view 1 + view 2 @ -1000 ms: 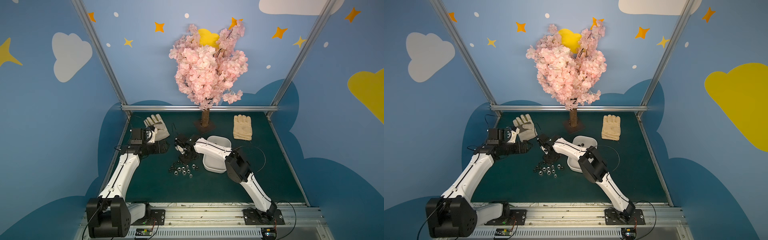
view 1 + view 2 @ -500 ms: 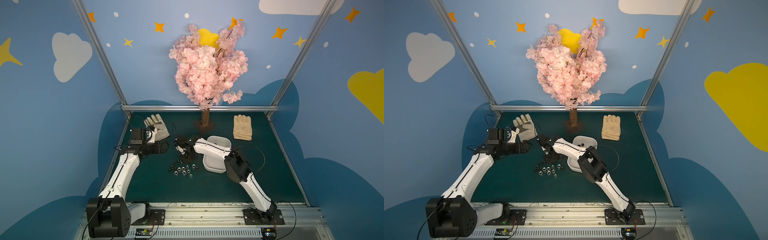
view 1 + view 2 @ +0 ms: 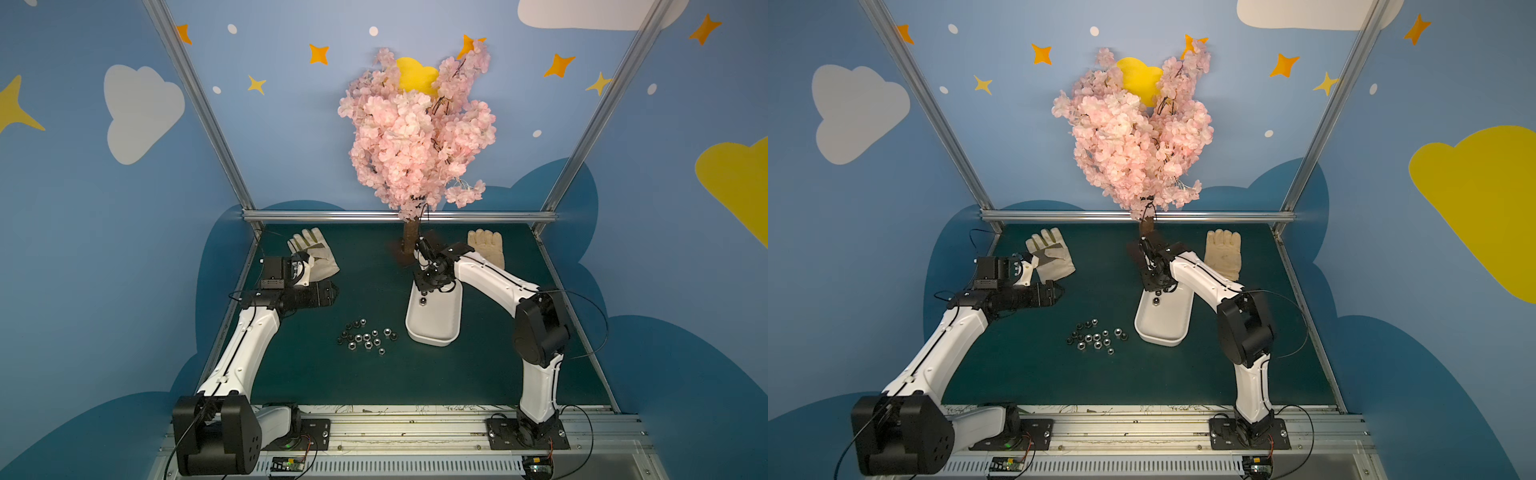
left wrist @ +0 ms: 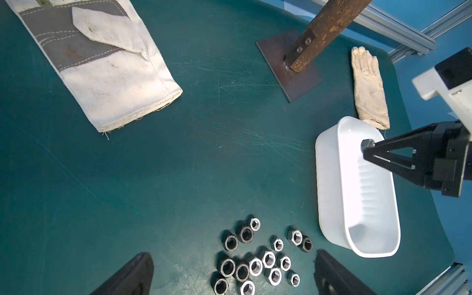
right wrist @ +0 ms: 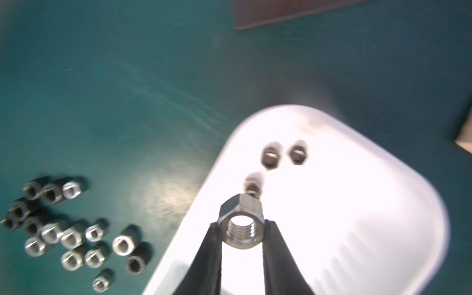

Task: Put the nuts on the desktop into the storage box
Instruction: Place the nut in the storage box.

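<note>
Several silver and black nuts (image 3: 365, 338) (image 3: 1096, 338) lie clustered on the dark green desktop (image 3: 316, 374), left of the white storage box (image 3: 432, 336) (image 3: 1160, 338). My right gripper (image 5: 242, 229) is shut on a silver nut (image 5: 242, 226) and hangs over the box's far half (image 5: 357, 204). Three nuts (image 5: 270, 157) rest inside the box. In the left wrist view the held nut (image 4: 367, 143) sits at the right gripper's tips above the box (image 4: 329, 204). My left gripper (image 3: 330, 293) (image 4: 233, 255) stands open above the desktop, left of the pile (image 4: 258, 263).
A pale work glove (image 3: 316, 257) lies at the back left by my left wrist, and another glove (image 3: 486, 249) at the back right. A pink blossom tree's trunk (image 3: 411, 237) stands on a dark base plate (image 4: 281, 63) just behind the box. Aluminium rails (image 3: 399, 216) edge the table.
My right gripper has shut on a nut by the pile, then lifted and swung right with it to hang over the storage box. The left arm has stayed still.
</note>
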You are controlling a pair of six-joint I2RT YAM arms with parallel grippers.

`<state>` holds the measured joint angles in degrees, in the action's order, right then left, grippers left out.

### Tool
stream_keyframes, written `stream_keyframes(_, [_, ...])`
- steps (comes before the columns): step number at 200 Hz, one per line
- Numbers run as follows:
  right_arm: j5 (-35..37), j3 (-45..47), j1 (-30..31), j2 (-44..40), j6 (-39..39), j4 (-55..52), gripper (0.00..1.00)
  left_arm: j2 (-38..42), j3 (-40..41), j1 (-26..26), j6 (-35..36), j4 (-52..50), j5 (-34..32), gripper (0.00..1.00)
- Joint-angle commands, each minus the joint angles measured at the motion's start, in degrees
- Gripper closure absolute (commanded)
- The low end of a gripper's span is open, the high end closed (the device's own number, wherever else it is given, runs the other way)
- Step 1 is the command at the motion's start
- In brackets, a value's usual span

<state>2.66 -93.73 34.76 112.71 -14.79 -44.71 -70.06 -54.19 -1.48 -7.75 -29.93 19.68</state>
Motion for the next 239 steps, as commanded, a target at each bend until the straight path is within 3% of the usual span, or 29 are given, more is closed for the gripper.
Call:
stream_keyframes(1, [-0.3,3.7,-1.3,-0.8,-1.3,0.0,0.84,0.8,0.1,0.1,0.3,0.3,0.3,0.0])
stream_keyframes(48, [-0.5,5.6,-3.6,1.5,-1.2,-0.6,0.84,0.8,0.2,0.1,0.3,0.3,0.4,0.0])
stream_keyframes(125, [-0.1,-0.3,-3.5,8.5,-0.4,-1.1,0.8,0.6,0.2,0.1,0.4,0.3,0.2,0.0])
stream_keyframes(185, [2.4,-3.6,-2.0,7.2,1.0,-2.6,0.46,0.7,0.1,0.2,0.3,0.3,0.7,0.0])
stream_keyframes(239, [9.3,-2.3,3.2,-3.9,2.3,-4.8,0.39,2.2,0.6,1.4,0.1,0.9,0.7,0.0])
